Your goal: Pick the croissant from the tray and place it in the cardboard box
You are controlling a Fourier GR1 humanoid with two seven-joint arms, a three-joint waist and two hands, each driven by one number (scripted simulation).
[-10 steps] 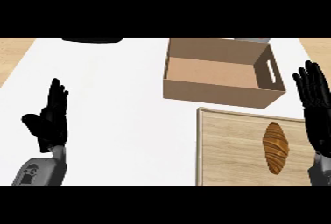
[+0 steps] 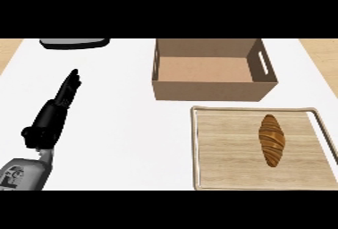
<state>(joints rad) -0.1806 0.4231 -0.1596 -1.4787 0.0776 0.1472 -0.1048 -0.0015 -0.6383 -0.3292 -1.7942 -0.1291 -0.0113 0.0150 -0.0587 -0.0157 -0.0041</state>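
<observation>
One hand shows: the left hand, black and smooth, seen nearly edge-on. Its fingers are stretched out straight and close together, holding nothing and pointing away from the robot with a slight lean to the right. Below it comes one grey forearm, rounded and metallic-looking, entering from the lower edge.

The hand lies over the flat white counter. Just beyond its fingertips, at the far edge, sits one dark grey object with rounded corners, only partly in view.

Well to the hand's right and a little farther out stands one cardboard box. It is brown, matte and rectangular, open at the top, with one slot-shaped handle hole cut in its right wall.

To the right at the hand's own level, just on the near side of the box, lies one rectangular tray with a pale wood-grain floor and a thin raised rim with rounded corners. On its right half rests the single croissant, a spindle shape tapering at both ends, glossy brown with darker ridged bands, well apart from the hand.
</observation>
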